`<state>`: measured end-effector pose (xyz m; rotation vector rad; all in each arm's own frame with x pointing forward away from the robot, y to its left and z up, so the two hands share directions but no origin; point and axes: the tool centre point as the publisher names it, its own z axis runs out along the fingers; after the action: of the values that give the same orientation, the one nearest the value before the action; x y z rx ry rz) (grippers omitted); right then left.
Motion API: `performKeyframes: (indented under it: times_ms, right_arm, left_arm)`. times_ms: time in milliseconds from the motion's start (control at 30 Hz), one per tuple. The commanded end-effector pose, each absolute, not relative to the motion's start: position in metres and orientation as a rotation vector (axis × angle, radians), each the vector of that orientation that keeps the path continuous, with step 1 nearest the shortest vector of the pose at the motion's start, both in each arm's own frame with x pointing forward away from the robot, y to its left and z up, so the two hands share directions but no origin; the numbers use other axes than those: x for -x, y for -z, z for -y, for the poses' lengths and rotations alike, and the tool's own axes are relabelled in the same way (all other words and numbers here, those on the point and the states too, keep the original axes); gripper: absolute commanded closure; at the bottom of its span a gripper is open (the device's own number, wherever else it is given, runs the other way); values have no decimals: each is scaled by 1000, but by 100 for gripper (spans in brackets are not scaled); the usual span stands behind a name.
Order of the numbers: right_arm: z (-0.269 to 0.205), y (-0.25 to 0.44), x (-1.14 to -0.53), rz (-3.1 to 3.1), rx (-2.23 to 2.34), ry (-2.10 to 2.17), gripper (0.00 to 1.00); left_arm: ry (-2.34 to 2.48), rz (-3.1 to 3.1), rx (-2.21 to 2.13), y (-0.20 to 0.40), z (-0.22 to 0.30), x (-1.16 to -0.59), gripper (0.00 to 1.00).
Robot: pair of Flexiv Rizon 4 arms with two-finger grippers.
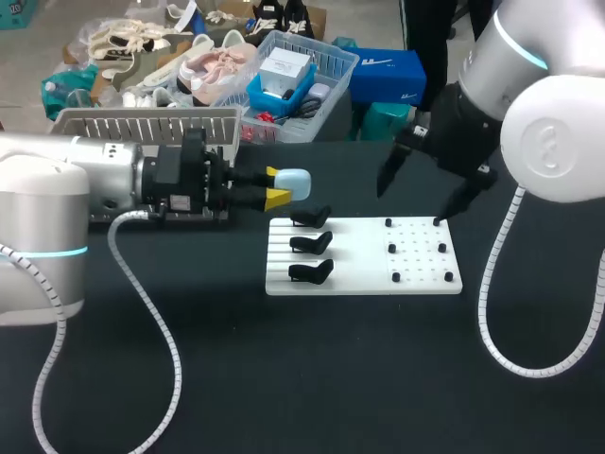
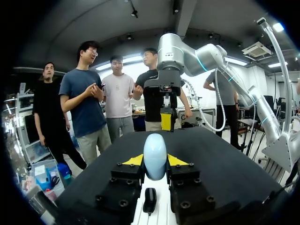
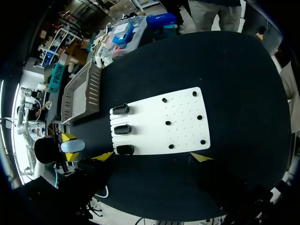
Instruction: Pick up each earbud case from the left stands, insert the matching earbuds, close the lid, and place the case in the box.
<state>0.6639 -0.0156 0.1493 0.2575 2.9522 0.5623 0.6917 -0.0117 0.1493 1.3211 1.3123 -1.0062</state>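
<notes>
LEFT ARM HOLDS CASE OVER THE WORK BOARD. A pale blue earbud case (image 1: 295, 183) is clamped between the yellow tips of the left gripper (image 1: 281, 186). It is held clear of the white board (image 1: 354, 267), just beyond its far left corner. The case is gripped by its sides, seemingly to be carried to the grey box. The three black stands (image 1: 311, 244) along the board's left edge are seen without cases. Six small dark pieces (image 1: 392, 248), taken to be empty earbud holders, are set in rows on the board's right part. Above them the right gripper (image 3: 153, 157) is hung with its jaws spread wide and nothing between them, probably idle. A grey slatted box (image 1: 146, 123) is stationed well to the left of the board, behind the left arm. The board is laid flat on a black table (image 1: 284, 378).
</notes>
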Motion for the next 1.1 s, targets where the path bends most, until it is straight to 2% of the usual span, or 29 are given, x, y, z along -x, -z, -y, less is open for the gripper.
performKeyframes:
  times_ms: [33,467,733,800,833,1100]
  right_arm:
    - [16,-149,-660,-2904,-271,-545,0]
    - [16,-149,-660,-2904,-271,-545,0]
    - [16,-149,-660,-2904,-271,-545,0]
    - [16,-149,-660,-2904,-271,-545,0]
    - [16,-149,-660,-2904,-271,-545,0]
    - [16,-149,-660,-2904,-271,-545,0]
  left_arm:
    - [927,-1368,-1268,-161,-7,-686,100]
    - [739,-1652,-1013,-152,-90,-734,100]
    - [724,-1661,-1009,-151,-93,-736,100]
    - [572,-1854,-899,-134,-141,-780,100]
    - [547,-1881,-896,-130,-149,-787,100]
    - [550,-1906,-820,-120,-163,-806,100]
